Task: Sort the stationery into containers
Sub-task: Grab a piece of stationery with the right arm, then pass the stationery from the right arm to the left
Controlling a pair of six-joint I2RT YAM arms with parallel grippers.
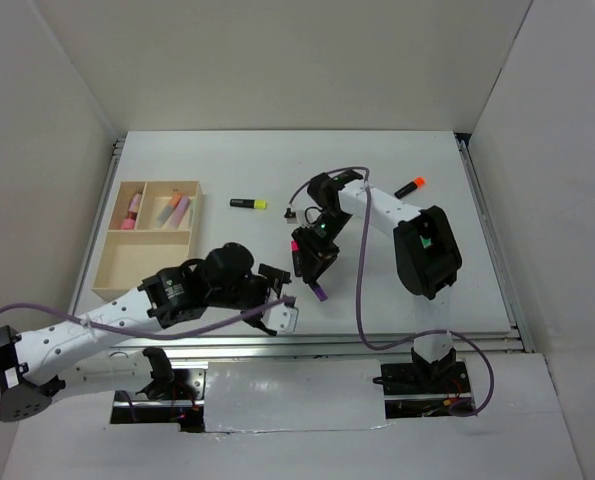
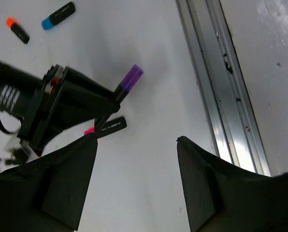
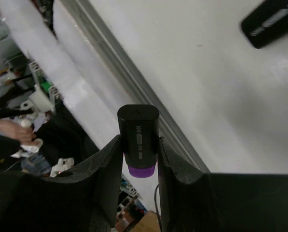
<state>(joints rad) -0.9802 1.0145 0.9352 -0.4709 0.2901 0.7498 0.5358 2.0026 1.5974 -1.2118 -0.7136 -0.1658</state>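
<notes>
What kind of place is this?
Probably a lab robot cell: white walls enclose a white table with a metal rail; a left arm and right arm stand at its edge.

We see the tan wooden tray at the tabletop's 9 o'clock, with pastel pink markers lying in its far compartments. A yellow-capped black marker lies flat toward 11 o'clock, an orange-capped marker toward 2. The purple-capped marker sits pinched in the right end effector.
</notes>
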